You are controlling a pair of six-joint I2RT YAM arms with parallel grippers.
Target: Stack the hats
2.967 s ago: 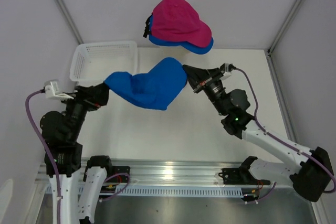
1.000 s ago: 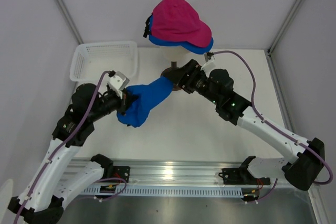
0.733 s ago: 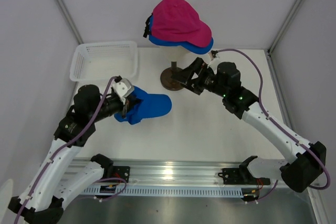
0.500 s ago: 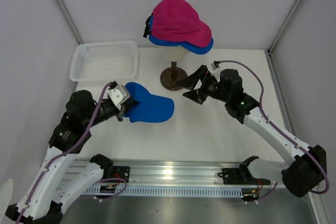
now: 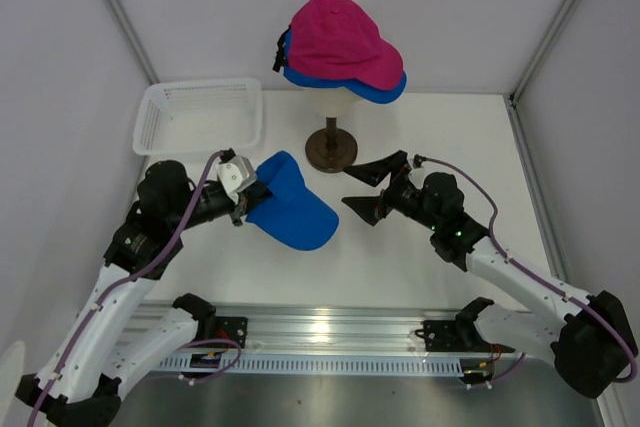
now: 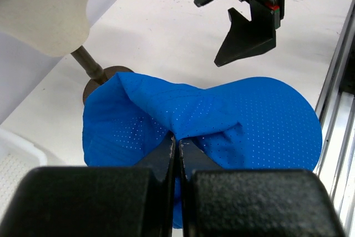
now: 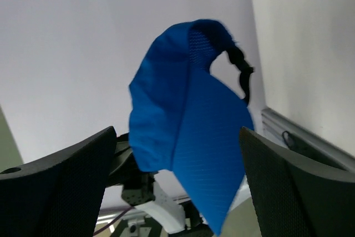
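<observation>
The pink cap (image 5: 338, 39) sits over a blue cap (image 5: 385, 90) on the mannequin head (image 5: 335, 104), so that looks like the stack. The loose blue cap (image 5: 295, 209) is held low in front of the stand. The left gripper (image 5: 243, 199) is clamped tight on a fold of its crown, while the right gripper (image 5: 347, 189) faces its brim, spread wide and empty, probably to re-grasp.

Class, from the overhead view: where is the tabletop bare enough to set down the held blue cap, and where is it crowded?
Bare: the table between the stand base and the right wall, and the strip between blue cap and near rail. Crowded: the middle, where left gripper, cap and open right gripper sit close.
</observation>
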